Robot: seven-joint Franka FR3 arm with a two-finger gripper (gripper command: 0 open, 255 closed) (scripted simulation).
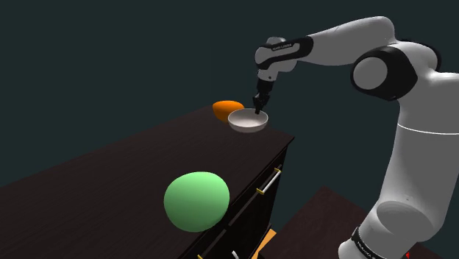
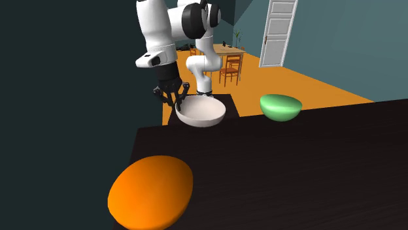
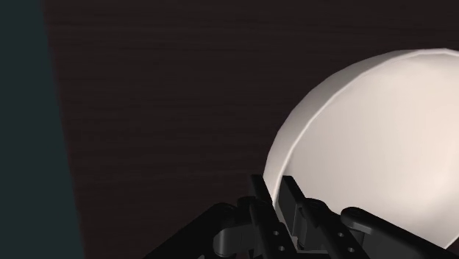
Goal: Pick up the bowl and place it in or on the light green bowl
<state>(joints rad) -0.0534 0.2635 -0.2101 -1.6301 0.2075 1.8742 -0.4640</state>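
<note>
The white bowl (image 1: 248,122) is seen at the corner of the dark bench (image 1: 95,173), just beside an orange bowl (image 1: 225,108). Its rim is grasped by the claw (image 1: 259,110), with one finger set inside the wall and one outside. The light green bowl (image 1: 196,201) is placed well apart, near the bench's drawer-side edge.

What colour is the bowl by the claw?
The bowl at the claw is plain white, seen best in the wrist view.
</note>
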